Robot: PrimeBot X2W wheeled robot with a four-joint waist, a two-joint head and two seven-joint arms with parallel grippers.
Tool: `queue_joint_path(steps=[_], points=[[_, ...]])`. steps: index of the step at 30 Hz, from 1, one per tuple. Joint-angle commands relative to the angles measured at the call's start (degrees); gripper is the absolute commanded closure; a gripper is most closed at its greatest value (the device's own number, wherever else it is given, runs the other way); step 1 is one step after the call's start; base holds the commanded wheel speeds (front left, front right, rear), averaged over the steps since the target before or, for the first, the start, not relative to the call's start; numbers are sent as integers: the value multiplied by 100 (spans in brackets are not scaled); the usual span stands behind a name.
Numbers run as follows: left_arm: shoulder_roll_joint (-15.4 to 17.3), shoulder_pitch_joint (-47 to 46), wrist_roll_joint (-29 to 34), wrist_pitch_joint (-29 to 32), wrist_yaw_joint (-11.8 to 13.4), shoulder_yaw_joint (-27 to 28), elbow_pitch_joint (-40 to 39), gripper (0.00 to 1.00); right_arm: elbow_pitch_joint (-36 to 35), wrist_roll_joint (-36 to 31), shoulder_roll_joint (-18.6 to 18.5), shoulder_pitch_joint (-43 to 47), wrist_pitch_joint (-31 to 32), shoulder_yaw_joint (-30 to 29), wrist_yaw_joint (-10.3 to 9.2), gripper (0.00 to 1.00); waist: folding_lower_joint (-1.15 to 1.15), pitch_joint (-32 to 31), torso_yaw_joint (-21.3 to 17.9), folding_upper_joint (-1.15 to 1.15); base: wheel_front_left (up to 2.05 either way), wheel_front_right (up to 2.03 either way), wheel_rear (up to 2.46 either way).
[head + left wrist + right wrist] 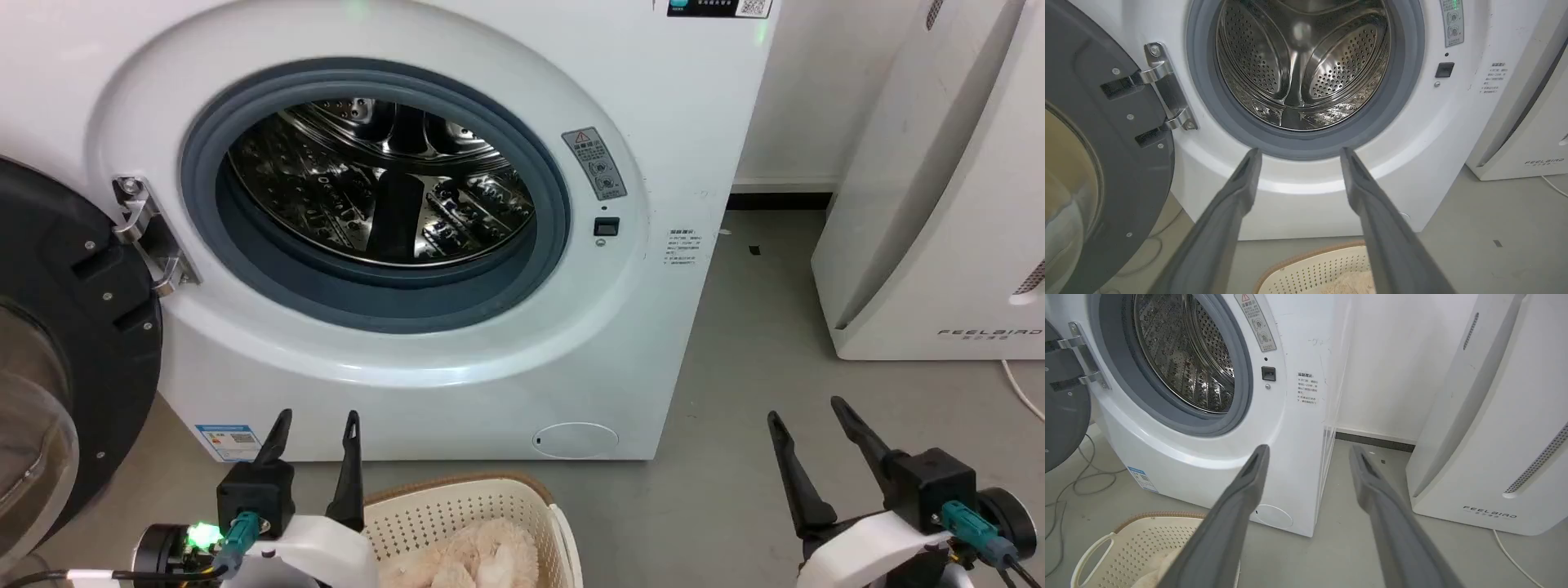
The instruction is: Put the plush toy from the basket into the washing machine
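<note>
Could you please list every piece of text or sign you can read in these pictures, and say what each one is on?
"FEELBIRD": low on the front of the white slanted appliance.
The grey warning sticker with a red triangle, beside the washing machine porthole: lettering too small to read.
The small printed note on the washer's front: too blurred to read.
The blue label at its lower left: too small to read.

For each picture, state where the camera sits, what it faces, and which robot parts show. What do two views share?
Head: on the head, facing down at the washing machine; left claw and right claw show.
Left wrist: faces the drum; own fingers show.
Right wrist: faces the machine's corner; own fingers show.
Both wrists share the basket.
</note>
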Motion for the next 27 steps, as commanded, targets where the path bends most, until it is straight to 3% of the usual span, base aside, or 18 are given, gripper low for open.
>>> queue_joint_path(steps=[1, 27], points=[[0, 2, -24, -54, 31, -20, 42, 0, -14, 47, 0, 12, -53, -5, 0, 0, 0, 19, -4, 0, 0, 0, 0], [14, -455, -216, -354, 4, -236, 1024, 0, -158, 128, 0, -185, -353, -95, -1, 0, 0, 645, -142, 0, 0, 0, 0]])
